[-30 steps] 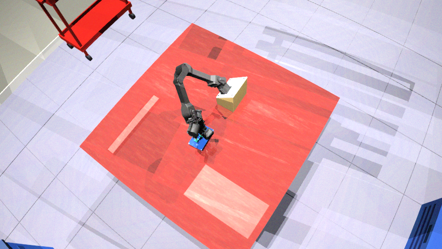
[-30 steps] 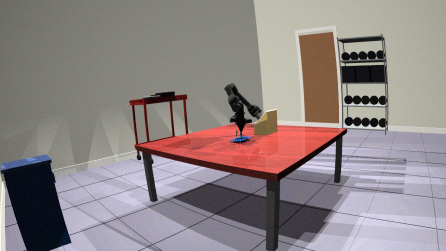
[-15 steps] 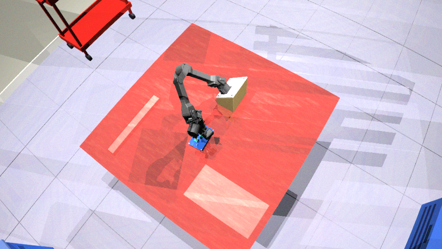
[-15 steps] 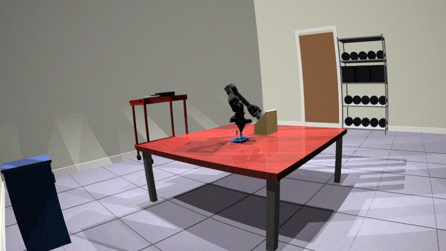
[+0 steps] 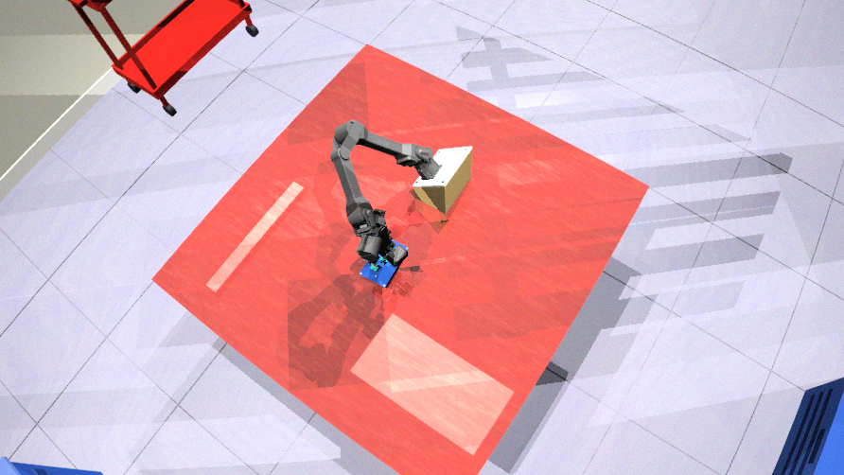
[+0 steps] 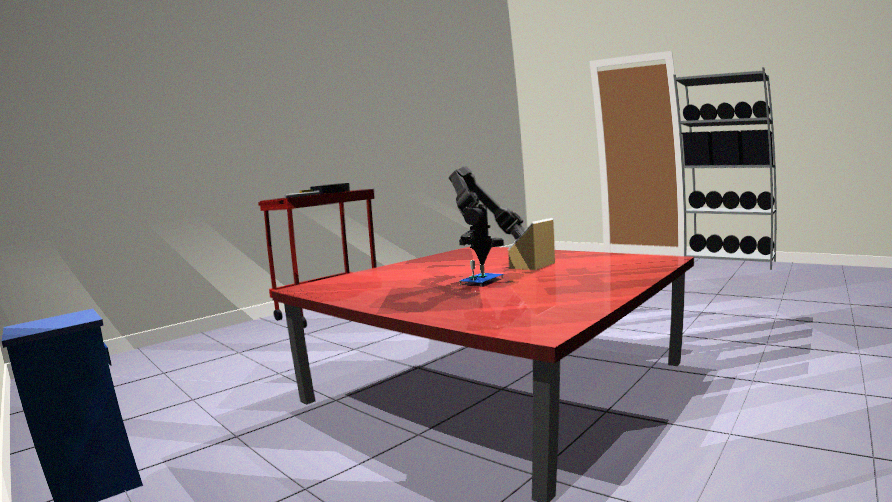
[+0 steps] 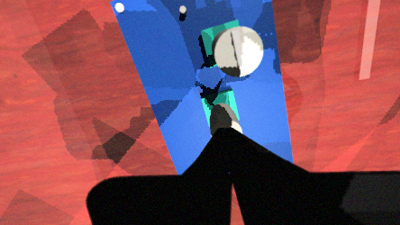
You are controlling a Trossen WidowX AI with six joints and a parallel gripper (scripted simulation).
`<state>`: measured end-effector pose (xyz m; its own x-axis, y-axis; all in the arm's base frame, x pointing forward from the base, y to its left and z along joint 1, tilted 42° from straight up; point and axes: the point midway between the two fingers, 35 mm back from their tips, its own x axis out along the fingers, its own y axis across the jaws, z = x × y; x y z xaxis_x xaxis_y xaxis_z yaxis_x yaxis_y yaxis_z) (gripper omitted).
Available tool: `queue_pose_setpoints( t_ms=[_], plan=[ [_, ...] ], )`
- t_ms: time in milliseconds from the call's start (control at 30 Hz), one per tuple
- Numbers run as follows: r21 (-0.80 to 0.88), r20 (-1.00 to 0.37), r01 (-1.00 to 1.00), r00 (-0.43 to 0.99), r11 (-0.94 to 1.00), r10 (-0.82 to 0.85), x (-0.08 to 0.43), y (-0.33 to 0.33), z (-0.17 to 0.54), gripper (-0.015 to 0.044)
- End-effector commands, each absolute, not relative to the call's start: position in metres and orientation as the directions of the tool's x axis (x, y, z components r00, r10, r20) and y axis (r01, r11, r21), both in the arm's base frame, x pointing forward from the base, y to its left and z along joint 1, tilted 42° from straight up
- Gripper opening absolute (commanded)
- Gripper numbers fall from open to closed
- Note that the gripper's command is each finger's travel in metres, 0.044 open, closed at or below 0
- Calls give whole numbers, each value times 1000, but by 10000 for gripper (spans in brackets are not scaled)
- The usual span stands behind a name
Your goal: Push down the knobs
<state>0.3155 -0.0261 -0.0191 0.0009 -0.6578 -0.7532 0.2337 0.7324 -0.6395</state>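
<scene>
My hand (image 7: 231,135) is pinched together on nothing, its tip pressing the near knob (image 7: 222,118) on the circuit board (image 7: 153,76) at mid-worktop (image 7: 59,58). An off-centre push could slip off and lever that potentiometer loose. The far knob (image 7: 238,51) beyond stands unobstructed, with open room around the board.

Large square glossy red table top (image 6: 561,324) on dark grey square legs (image 6: 544,424), streaked with pale light patches and shadows. Pale lavender tiled floor (image 6: 780,405) with dark grout lines. Grey-olive wall at left (image 6: 249,112), lighter cream wall at right (image 6: 555,124). Brown door in a white frame (image 6: 636,156). Grey metal shelving rack (image 6: 727,168) stacked with black rolls and boxes. Red wheeled cart (image 6: 318,231) behind. Dark blue cabinet (image 6: 59,399) near left.
</scene>
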Motion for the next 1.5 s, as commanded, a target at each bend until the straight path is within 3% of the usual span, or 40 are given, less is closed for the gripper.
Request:
queue_pose_setpoints(
  t_ms=[0, 733, 1000, 1267, 1467],
  plan=[
    [-644, -748, 259, -16, 720, -663, 318, -36, -26, 0],
    [-643, -749, 259, -17, 721, -662, 318, -13, -1, 0],
    [-649, -745, 252, -19, 718, -667, 317, -18, -5, 210],
    [-644, -750, 201, 20, 738, -661, 332, -6, 5, 0],
    [-642, -750, 248, -7, 726, -661, 358, 7, 36, 0]
  ],
)
